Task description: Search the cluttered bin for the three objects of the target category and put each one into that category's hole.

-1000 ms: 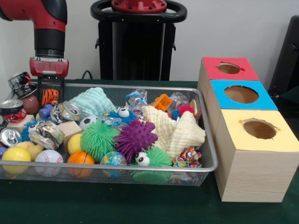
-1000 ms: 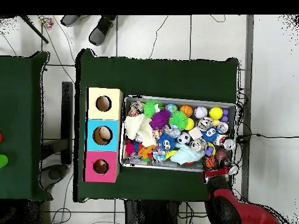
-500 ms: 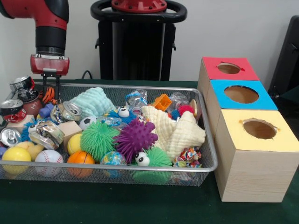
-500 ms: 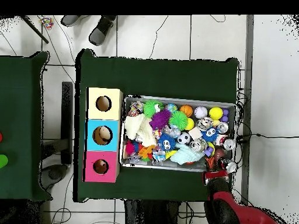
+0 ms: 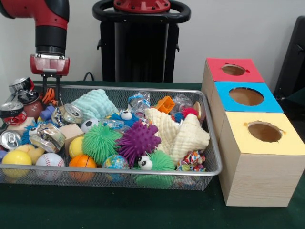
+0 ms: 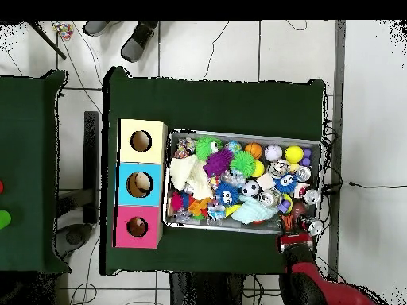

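Note:
My gripper (image 5: 51, 98) hangs over the far left corner of the wire mesh bin (image 5: 143, 171). Its fingers stand close together on an orange tiger-striped ball (image 5: 48, 95), still down in the clutter. In the overhead view the gripper (image 6: 295, 238) is at the bin's lower right corner (image 6: 316, 226). Other balls lie near the front left: a baseball (image 5: 50, 160), an orange basketball (image 5: 82, 162), a yellow ball (image 5: 16, 157) and a small soccer ball (image 5: 88, 125). To the right of the bin stand three boxes with holes: red (image 5: 233, 69), blue (image 5: 246, 96) and yellow (image 5: 265, 131).
Crushed cans (image 5: 12, 112) (image 5: 71, 113) and a brown football (image 5: 31, 106) crowd around the gripper. Spiky green (image 5: 99, 142) and purple (image 5: 138, 140) toys, a mint cloth (image 5: 95, 104) and a cream cloth (image 5: 181, 133) fill the middle and right of the bin.
The fingers closed in around the orange striped ball. The gripper stayed about level, and the ball is still in its place.

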Available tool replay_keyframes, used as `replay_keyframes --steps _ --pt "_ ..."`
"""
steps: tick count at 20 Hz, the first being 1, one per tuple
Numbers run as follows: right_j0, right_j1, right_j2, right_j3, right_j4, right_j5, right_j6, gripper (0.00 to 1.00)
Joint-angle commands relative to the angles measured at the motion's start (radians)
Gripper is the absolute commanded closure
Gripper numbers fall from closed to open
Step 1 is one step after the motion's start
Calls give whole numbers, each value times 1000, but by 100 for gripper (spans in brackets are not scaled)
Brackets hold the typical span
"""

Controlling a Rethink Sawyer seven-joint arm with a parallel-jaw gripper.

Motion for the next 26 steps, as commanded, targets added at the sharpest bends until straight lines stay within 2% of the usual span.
replay_keyframes --steps 1,5,9,12,18,24,26 --pt "-42 8 -105 123 -62 321 85 100" --pt "22 -57 -99 146 9 375 84 100" --pt "135 -153 -46 141 182 509 100 100" --pt "240 -189 -18 69 314 610 119 100" --pt "439 -207 -46 -50 482 747 187 100" --pt "637 -166 -73 -203 595 867 241 100" --pt "679 -137 -61 -261 633 895 242 100"
